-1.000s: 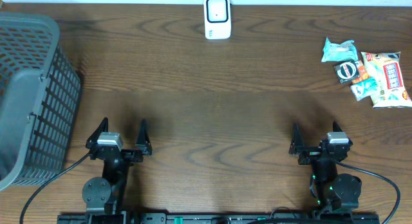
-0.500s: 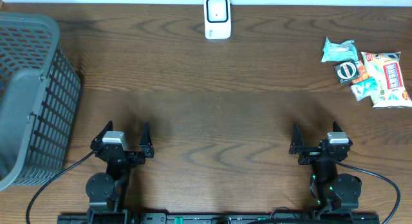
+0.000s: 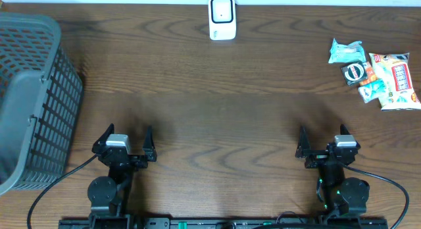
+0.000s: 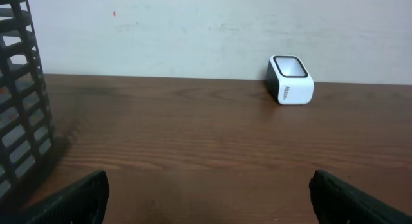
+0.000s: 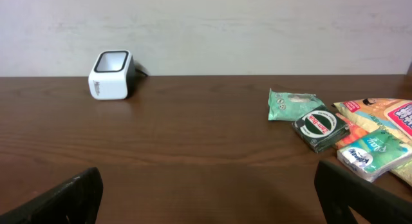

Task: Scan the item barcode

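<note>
Both tools parked at bottom, left tool (image 3: 125, 142) and right tool (image 3: 323, 141) spread apart, empty. Snack packets (image 3: 375, 72) waiting upper right; scanner (image 3: 222, 18) top centre, facing arms.

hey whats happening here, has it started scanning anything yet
Not yet. Both arms sit at the near edge of the table, the left claw and right claw open and empty. The snack packets lie untouched at the far right, the scanner stands at the back, and a basket waits on the left.
</note>
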`<act>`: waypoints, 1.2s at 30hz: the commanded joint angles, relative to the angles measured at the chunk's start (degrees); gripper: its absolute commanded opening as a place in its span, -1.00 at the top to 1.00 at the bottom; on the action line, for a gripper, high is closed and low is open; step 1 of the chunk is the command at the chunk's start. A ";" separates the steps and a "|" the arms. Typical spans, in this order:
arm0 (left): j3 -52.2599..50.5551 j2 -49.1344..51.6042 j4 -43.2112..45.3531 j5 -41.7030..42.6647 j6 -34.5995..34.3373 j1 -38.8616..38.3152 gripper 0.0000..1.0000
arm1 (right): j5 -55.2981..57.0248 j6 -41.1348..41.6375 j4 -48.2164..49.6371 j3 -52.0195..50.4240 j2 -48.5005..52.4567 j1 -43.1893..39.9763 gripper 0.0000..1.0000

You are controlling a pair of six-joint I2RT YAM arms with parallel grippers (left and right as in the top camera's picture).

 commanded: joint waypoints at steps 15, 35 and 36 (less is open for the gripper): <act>-0.44 -0.52 -3.08 0.42 1.16 -0.33 -0.95 | 0.24 0.79 -0.26 -0.09 -0.31 -0.39 -0.99; -0.44 -0.52 -3.43 -2.14 -0.28 -0.33 -0.95 | 0.24 0.79 -0.26 -0.09 -0.31 -0.39 -0.99; -0.44 -0.52 -3.43 -2.12 -0.28 -0.33 -0.95 | 0.24 0.79 -0.26 -0.09 -0.31 -0.39 -0.99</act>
